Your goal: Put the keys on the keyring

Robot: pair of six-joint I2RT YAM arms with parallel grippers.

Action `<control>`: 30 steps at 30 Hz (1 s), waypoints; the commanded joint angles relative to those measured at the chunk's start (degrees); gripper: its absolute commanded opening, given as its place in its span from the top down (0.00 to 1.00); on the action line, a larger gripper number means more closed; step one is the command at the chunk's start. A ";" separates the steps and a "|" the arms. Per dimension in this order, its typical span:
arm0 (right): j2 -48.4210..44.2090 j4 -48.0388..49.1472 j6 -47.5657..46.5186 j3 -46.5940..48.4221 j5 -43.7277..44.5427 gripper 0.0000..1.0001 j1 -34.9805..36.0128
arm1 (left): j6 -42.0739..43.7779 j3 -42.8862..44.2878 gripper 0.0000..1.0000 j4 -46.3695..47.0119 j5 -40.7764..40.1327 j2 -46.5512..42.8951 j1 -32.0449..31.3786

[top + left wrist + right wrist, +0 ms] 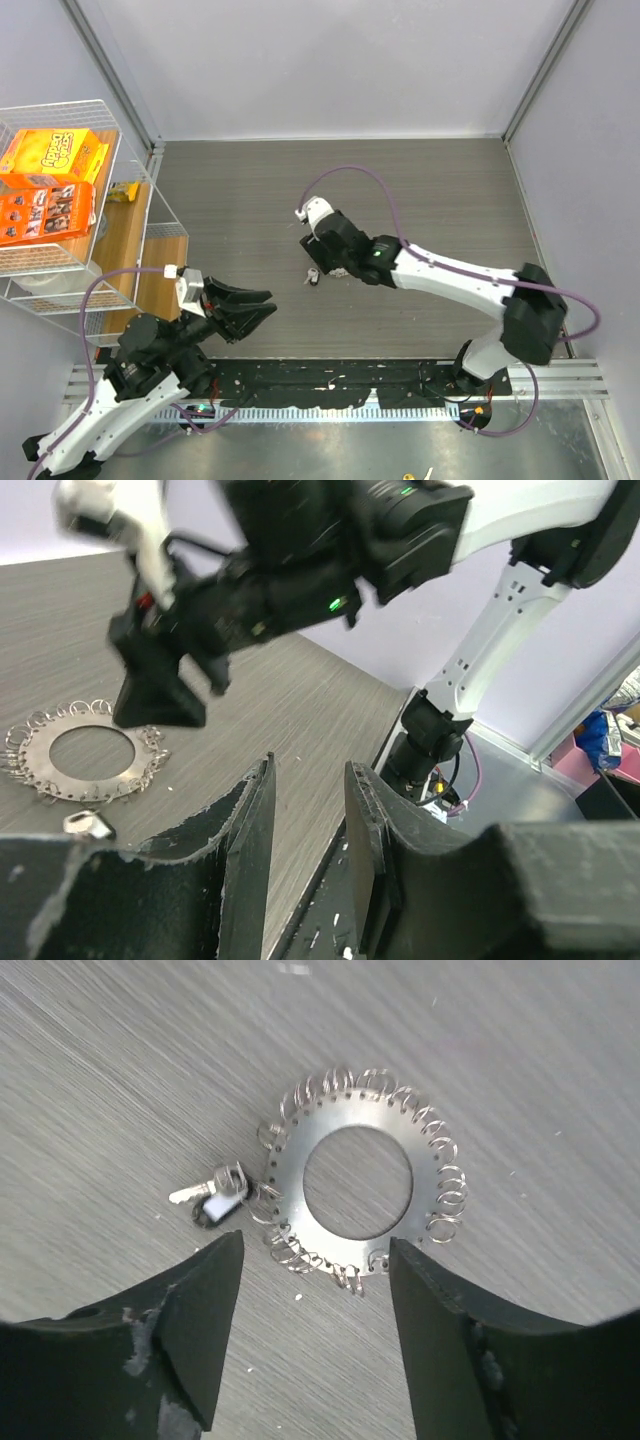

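Silvery steel disc fringed with wire loops, the keyring [358, 1110] lies flat about the middle of the grey bench [450, 180], a tiny black-headed key [218, 1208] just beside its rim. We hold the right gripper [315, 1255] spread above both, likely to line up a pick. The left gripper [308, 770] hangs released toward the near-left corner, keeping clear.

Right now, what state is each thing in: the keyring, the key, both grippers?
keyring: lying flat on the table, not gripped.
key: lying at the keyring's rim; linked or loose, cannot tell.
right gripper: open, empty, above the keyring.
left gripper: open, empty.
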 commanded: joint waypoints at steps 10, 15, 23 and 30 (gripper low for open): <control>-25.27 0.10 4.41 -5.17 2.97 0.05 -0.13 | 3.43 4.99 0.21 -5.64 -5.11 3.21 -0.08; -31.51 -0.07 4.67 -7.37 10.71 0.05 -0.22 | 5.27 6.40 0.02 -7.84 -6.69 4.62 -0.08; -35.39 1.07 5.29 -9.22 16.69 0.05 -0.13 | 6.59 8.16 0.00 -10.65 -11.35 8.22 -0.08; -33.90 -0.51 4.41 -7.29 18.62 0.05 -0.22 | 7.12 10.97 0.00 -12.41 -14.95 9.45 -0.08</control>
